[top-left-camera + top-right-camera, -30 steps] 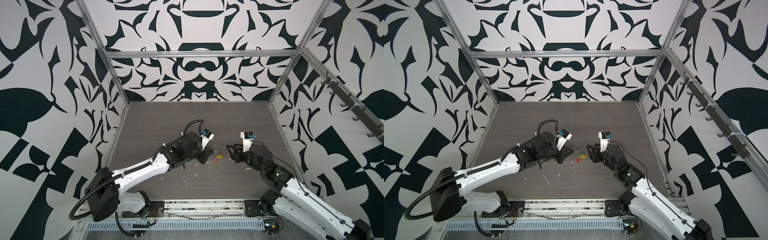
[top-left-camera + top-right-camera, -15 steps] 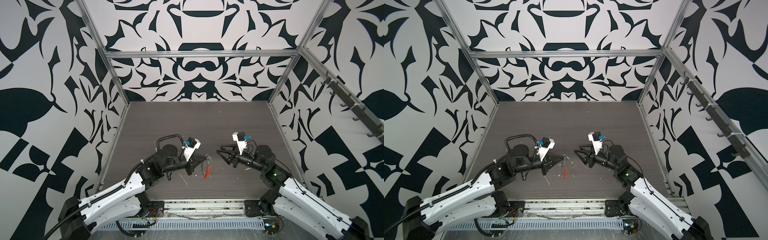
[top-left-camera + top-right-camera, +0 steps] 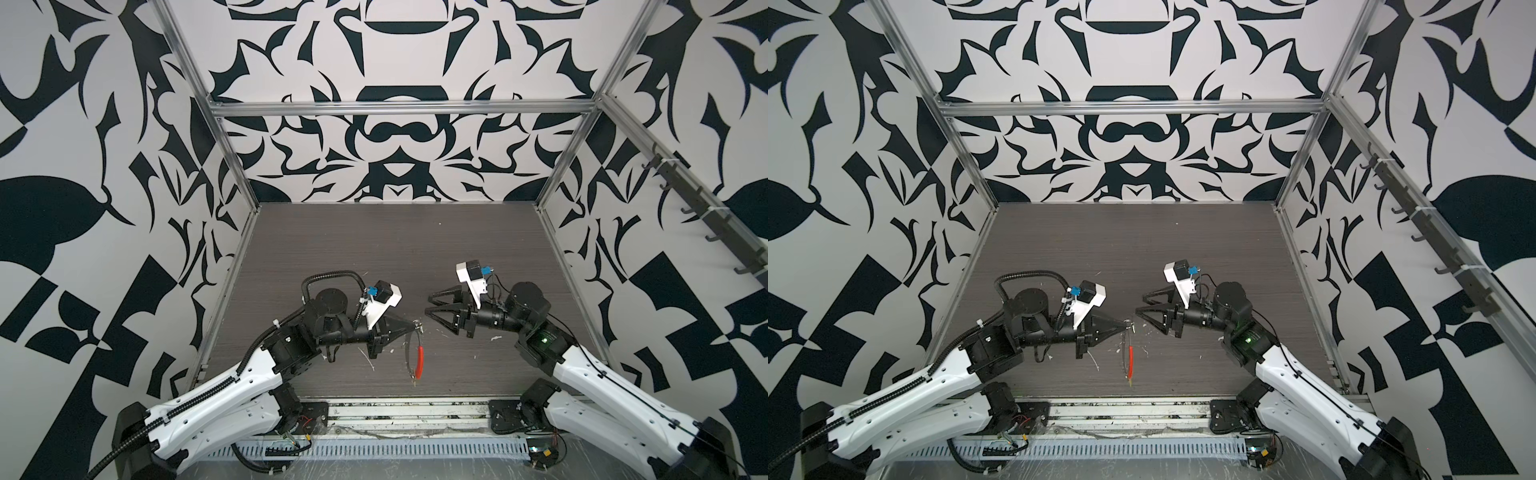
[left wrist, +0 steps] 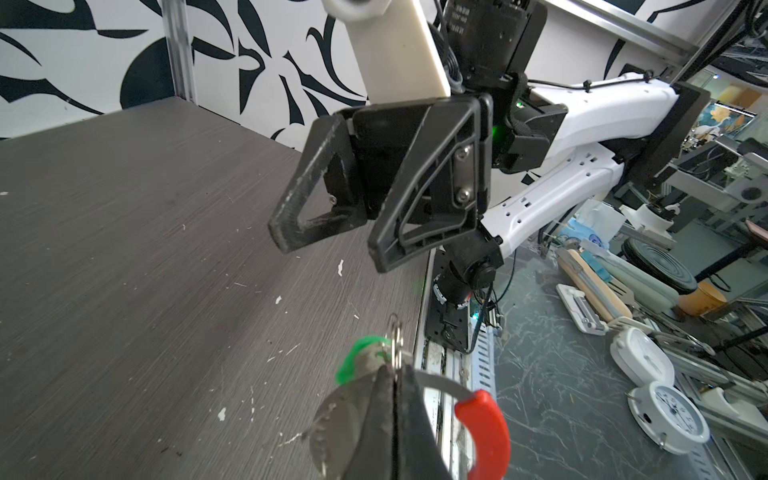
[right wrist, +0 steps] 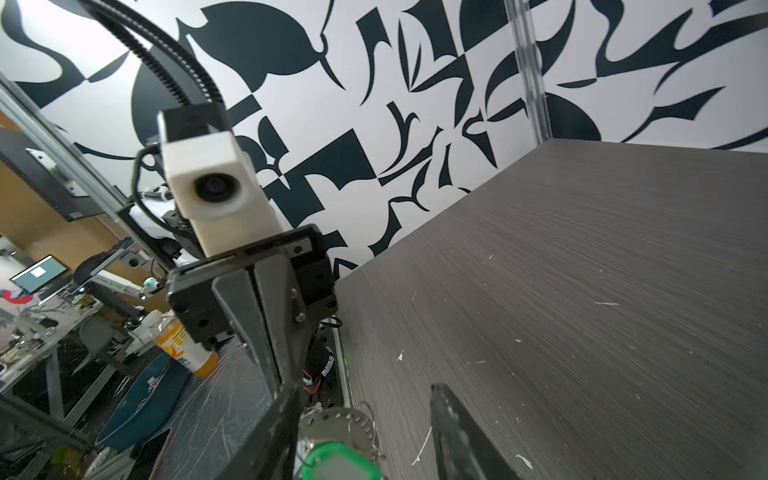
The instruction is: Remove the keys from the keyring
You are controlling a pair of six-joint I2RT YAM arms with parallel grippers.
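The large, thin, dark wire keyring with a red tubular sleeve point(image 3: 420, 360) is being dangled above the dark grey wood-grain table point(image 3: 374, 249). It is being clamped at its top by the left gripper point(image 3: 415, 323), jaws pressed together on the wire, probably to steady it. Just beside the keyring, the right gripper point(image 3: 428, 304) is being held empty with jaws apart, seemingly lined up for a pull.

A silvery metal key with a green plastic tag point(image 4: 332, 419) is being shown against the keyring only by the wrist views. In both top views it is too small to tell.
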